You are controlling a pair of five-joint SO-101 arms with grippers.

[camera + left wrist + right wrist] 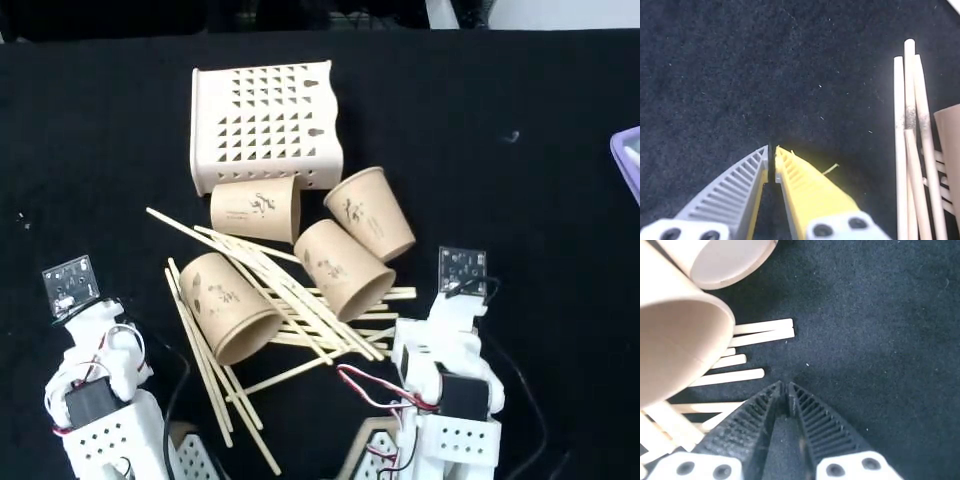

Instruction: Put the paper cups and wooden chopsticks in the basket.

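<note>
Bearing paper cups (pixel 255 208), chopsticks (pixel 310 315) and a basket (pixel 265 125), black cloth (pixel 520 200) spreads wide.

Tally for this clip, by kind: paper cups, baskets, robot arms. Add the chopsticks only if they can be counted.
Brown paper cups: 4
Pale wooden perforated basket: 1
White robot arms: 2
Wooden chopsticks: overlapping pile, no sure count
Total counted: 7

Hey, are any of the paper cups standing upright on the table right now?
No, all four paper cups lie on their sides on the black table, their open mouths facing sideways.
</note>
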